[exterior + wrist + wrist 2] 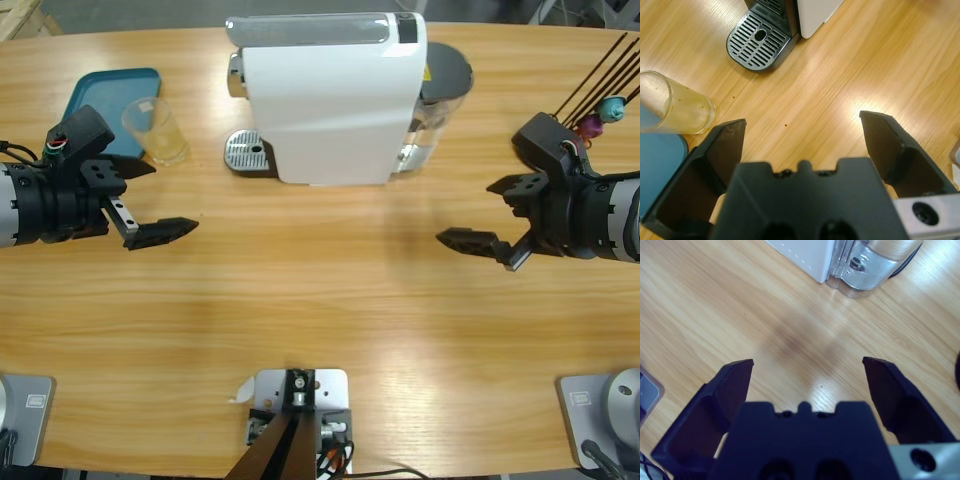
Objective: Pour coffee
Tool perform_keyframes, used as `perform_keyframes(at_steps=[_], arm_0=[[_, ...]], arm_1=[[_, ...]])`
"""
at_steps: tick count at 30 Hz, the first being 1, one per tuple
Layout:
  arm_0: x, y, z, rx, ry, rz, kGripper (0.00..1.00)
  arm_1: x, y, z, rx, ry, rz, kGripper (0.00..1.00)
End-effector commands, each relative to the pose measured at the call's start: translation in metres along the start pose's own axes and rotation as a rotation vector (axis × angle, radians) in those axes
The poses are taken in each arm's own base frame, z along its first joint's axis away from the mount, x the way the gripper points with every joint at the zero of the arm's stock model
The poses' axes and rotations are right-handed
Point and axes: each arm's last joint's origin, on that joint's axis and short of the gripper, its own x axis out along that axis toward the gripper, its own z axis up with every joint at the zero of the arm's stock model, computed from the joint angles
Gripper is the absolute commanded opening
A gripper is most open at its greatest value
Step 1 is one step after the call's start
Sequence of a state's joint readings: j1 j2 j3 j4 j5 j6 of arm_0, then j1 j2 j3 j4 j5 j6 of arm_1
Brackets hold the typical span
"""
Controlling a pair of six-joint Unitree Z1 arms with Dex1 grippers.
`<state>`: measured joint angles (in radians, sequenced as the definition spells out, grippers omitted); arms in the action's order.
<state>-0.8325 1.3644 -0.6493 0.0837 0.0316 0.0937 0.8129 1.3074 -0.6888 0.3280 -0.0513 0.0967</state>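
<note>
Glass (158, 130) w/ no dark coffee showing, just pale residue, standing at teal tray (95, 95) edge near drip grate (758, 40) | left hand (150, 200) hovering open beside it, gripping nothing | right hand (478, 215) waiting open by machine (330, 90) | best approach: closing squarely mid-glass, keeping upright over worktop (320, 300).

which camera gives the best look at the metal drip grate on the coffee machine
The left wrist view: the round perforated metal drip grate sits whole, near, slots distinct. The high view shows it smaller, partly under the white coffee machine. The right wrist view misses it.
</note>
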Motion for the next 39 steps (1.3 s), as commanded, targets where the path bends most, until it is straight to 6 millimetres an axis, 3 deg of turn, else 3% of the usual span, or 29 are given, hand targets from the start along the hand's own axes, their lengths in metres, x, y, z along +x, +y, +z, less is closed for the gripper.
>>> perform_keyframes(at_steps=[1,18,26,29,32,36,39], arm_0=[[-0.001,-0.003,-0.01,0.002,0.008,-0.013,0.996],[-0.006,-0.003,-0.01,0.005,-0.006,-0.008,0.996],[-0.033,0.014,0.0,-0.12,-0.118,0.077,0.99],[-0.055,0.032,0.018,-0.257,-0.243,-0.065,0.978],[-0.066,0.052,0.035,-0.432,-0.313,-0.251,0.968],[-0.05,0.083,0.056,-0.607,-0.306,-0.516,0.968],[-0.031,0.103,0.059,-0.698,-0.291,-0.611,0.968]], arm_1=[[0.011,0.002,-0.005,-0.003,0.056,0.003,0.973],[0.009,0.002,-0.005,-0.002,0.046,0.002,0.973],[0.006,0.002,-0.005,-0.002,0.035,0.005,0.973],[0.006,0.002,-0.005,-0.001,0.034,0.007,0.968],[0.002,0.002,-0.005,-0.001,0.031,0.006,0.964],[-0.004,0.001,-0.005,0.0,0.011,0.003,0.964],[-0.01,0.0,-0.006,0.001,-0.007,-0.001,0.964]])
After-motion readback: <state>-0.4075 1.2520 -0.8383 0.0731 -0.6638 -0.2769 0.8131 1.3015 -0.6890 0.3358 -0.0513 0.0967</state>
